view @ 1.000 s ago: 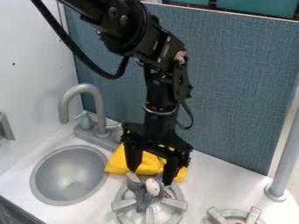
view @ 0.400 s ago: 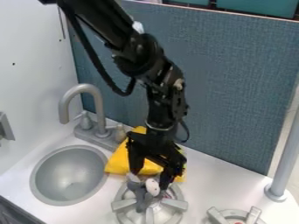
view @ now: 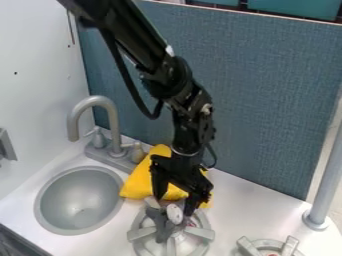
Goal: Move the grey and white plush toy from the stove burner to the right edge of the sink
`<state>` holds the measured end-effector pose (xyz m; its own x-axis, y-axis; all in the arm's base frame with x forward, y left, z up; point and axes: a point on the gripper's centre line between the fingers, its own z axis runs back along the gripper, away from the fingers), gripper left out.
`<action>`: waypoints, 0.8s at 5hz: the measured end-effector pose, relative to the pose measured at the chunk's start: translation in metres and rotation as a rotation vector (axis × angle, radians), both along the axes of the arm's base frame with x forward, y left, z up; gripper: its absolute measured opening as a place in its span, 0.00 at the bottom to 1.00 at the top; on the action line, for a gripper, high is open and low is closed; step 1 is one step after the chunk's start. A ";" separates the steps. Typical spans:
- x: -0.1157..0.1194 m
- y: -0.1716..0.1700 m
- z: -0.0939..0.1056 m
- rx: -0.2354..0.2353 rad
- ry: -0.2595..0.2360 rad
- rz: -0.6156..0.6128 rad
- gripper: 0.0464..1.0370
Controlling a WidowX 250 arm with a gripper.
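- Bearings by clock face: near burner taken as centre, 12 at picture top.
- Edges: surface bounded by blue divider from 12 round to 2, and by white side wall toward 11; front edge seen near 9.
- Room: at 3, bare white surface is seen between near burner and grey post. Toward 12, space is tighter, taken up by yellow cloth just behind the gripper.
- Fingers: set wide, pointed down, one on either side of the toy's upper part; contact cannot be told.
- Toy: found on near burner, below the fingers. Dark grey, soft-looking, lumpy; one pale oval part faces up, lighter grey burner arm at its 11 o'clock end.
- Other bearings: sink at 10, faucet at 11, far burner between 3 and 4, partly cut off by picture edge.
- Counted: one toy, one cloth, two burners, one sink, one faucet, one post.
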<state>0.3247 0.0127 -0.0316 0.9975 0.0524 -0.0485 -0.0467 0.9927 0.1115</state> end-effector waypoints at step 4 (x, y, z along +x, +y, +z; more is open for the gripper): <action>0.005 0.020 -0.050 -0.043 0.164 0.126 0.93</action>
<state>0.3301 0.0325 -0.0812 0.9618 0.1707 -0.2143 -0.1556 0.9841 0.0855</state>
